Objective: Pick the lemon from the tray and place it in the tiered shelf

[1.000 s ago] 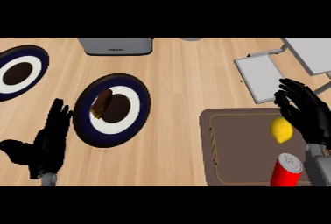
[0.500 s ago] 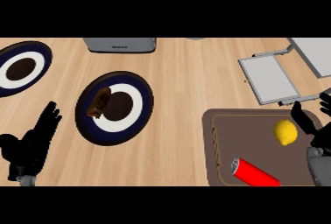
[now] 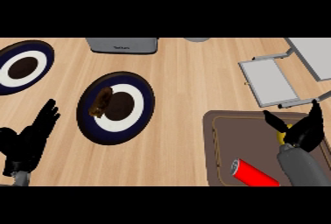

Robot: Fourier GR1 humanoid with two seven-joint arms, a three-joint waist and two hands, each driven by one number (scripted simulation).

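Observation:
A brown tray (image 3: 218,144) lies at the lower right of the counter. Only a yellow sliver of the lemon (image 3: 279,137) shows on it, the rest being hidden under my right hand (image 3: 301,131). That hand lies over the lemon with thumb and fingers spread and pointing away from me, not visibly curled round it. The grey tiered shelf (image 3: 270,82) stands beyond the tray at the upper right, apart from the hand. My left hand (image 3: 27,141) rests open at the lower left, fingers up.
A red can (image 3: 256,174) lies on its side on the tray, just left of my right forearm. Two dark-rimmed plates (image 3: 116,107) (image 3: 24,66) sit at the left and centre, the centre one with brown food. A grey appliance (image 3: 123,44) stands at the far edge.
My right hand has moved left and down onto the lemon, covering most of it. The red can, upright a second ago, lies on its side.

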